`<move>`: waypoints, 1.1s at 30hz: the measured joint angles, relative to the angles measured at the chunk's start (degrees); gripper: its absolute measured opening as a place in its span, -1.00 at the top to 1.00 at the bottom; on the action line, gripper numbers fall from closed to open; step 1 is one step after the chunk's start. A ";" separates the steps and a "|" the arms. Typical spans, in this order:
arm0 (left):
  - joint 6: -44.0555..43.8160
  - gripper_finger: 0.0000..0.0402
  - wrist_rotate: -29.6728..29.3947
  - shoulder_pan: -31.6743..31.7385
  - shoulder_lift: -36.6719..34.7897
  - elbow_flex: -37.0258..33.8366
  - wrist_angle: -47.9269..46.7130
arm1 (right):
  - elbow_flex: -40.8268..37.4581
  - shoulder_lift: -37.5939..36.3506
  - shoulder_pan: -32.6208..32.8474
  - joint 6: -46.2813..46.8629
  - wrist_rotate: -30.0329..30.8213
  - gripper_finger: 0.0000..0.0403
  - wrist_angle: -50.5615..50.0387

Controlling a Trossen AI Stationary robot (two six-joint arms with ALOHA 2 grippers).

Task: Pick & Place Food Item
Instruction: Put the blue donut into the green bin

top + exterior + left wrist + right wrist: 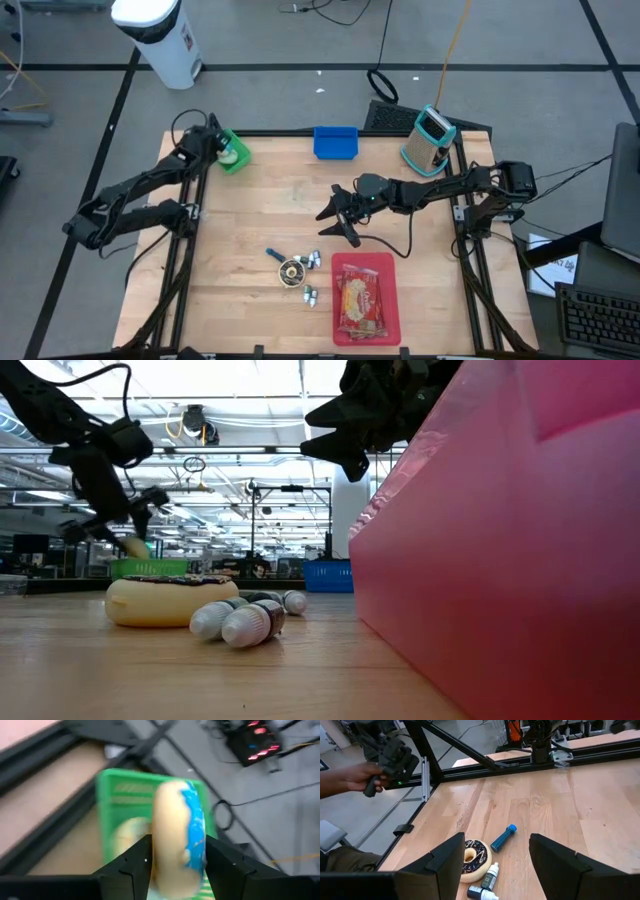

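Blue-iced donut (177, 837) between left gripper (176, 865) fingers

Wood table (260, 220) (pale, smooth grain).

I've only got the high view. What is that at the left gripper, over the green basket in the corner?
Observer: A doughnut with blue icing, standing on edge right at the left gripper. I can't tell whether it's gripped.
Operator: Anything in the basket already?
Observer: Yes, a pale rounded item lies in the green basket, below the doughnut.
Operator: Anyone near the table?
Observer: The right wrist view shows a person's hand holding a dark device just off the table.
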 joint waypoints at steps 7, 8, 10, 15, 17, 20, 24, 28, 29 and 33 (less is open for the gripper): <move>0.03 0.17 -4.21 0.00 0.02 0.00 -6.66 | 0.00 0.02 0.00 0.00 0.00 -0.04 0.02; 0.80 0.17 -4.64 0.00 0.02 0.00 -6.66 | 0.00 0.02 0.00 0.02 0.00 -0.04 0.00; 1.70 0.17 -4.89 0.00 0.02 0.00 -6.64 | -0.01 0.00 0.00 0.00 0.00 -0.04 0.04; 1.93 0.17 -2.75 0.00 0.02 0.00 -4.67 | 0.00 0.01 0.00 -0.15 0.00 -0.04 0.03; 2.14 0.17 -2.19 -0.13 0.02 0.00 -2.27 | -0.02 0.02 0.00 -0.15 0.00 -0.04 0.04; 2.40 0.17 -1.35 -0.65 0.04 0.00 2.39 | 0.00 0.01 -0.01 -0.15 0.00 -0.04 0.04; 3.00 0.17 -2.12 -0.79 0.04 0.00 3.46 | 0.00 0.02 0.00 -0.17 0.01 -0.04 0.04; 2.17 0.17 -4.51 -0.79 0.07 -0.02 0.80 | -0.01 0.02 0.00 -0.17 0.02 -0.04 0.02; 2.27 0.17 -4.76 -0.79 0.07 -0.02 0.75 | -0.02 0.00 -0.02 -0.17 0.02 -0.04 0.04; 2.56 0.17 -5.50 -0.79 0.07 -0.02 0.39 | 0.00 0.02 0.00 -0.19 0.02 -0.04 0.03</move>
